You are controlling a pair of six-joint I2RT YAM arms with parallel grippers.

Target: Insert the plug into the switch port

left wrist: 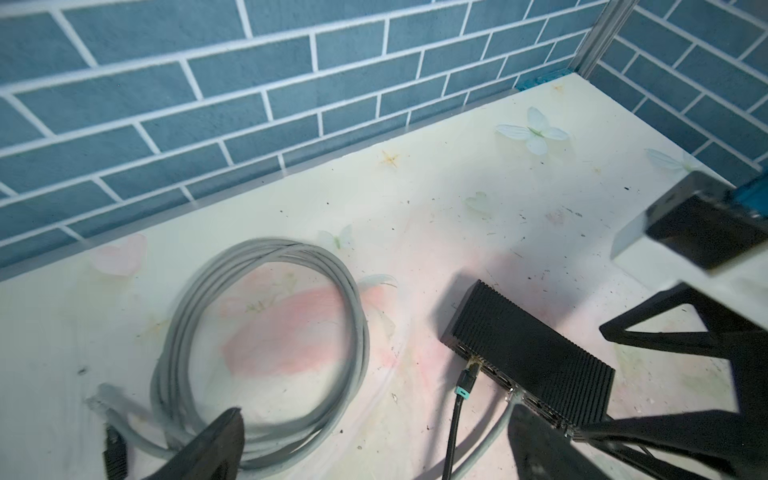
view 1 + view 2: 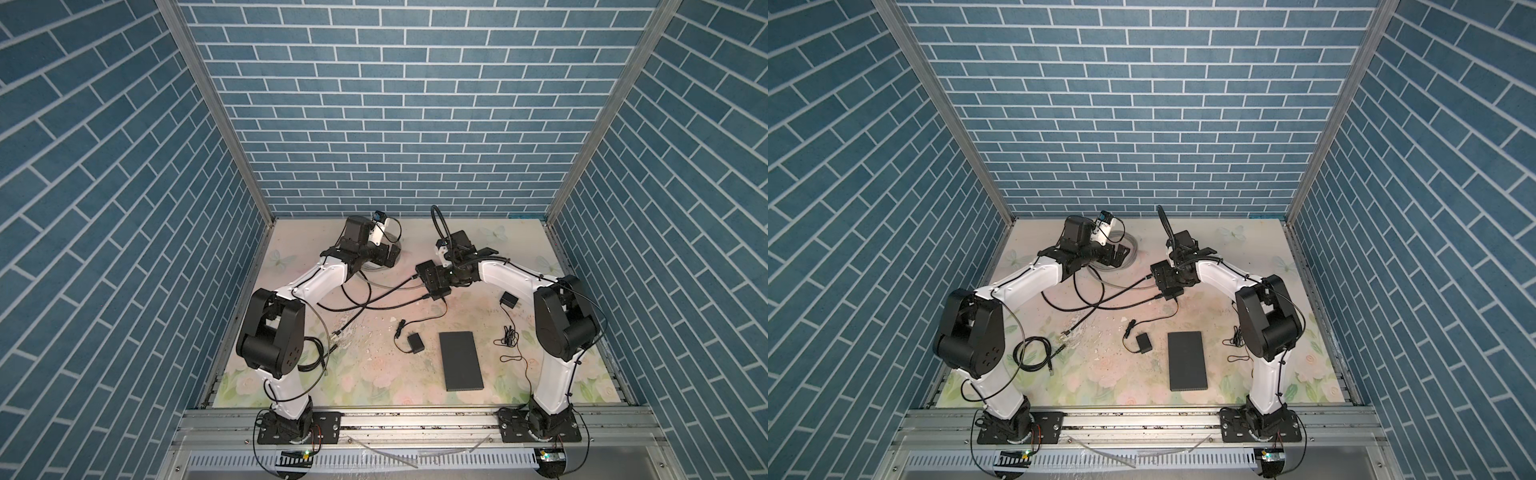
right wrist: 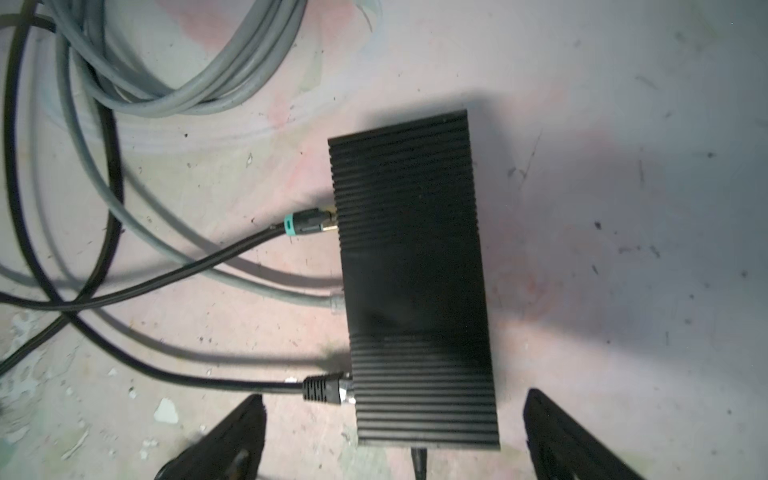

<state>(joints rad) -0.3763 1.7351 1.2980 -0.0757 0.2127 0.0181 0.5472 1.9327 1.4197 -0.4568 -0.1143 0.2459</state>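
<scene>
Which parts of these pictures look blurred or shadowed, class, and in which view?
In the left wrist view the grey cable coil is smeared by motion blur, while the switch looks sharper; in the right wrist view the switch shows crisp ribs and throws a broad soft shadow onto the table; in both top views the light is even, without glare.

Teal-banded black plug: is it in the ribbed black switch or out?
In: the teal-banded black plug sits with its gold tip entering the ribbed black switch.

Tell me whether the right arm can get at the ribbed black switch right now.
Probably yes: the right pincer hangs open over the switch, nothing between them; plugged cables crowd one long side, with a thin one at a short end.
</scene>
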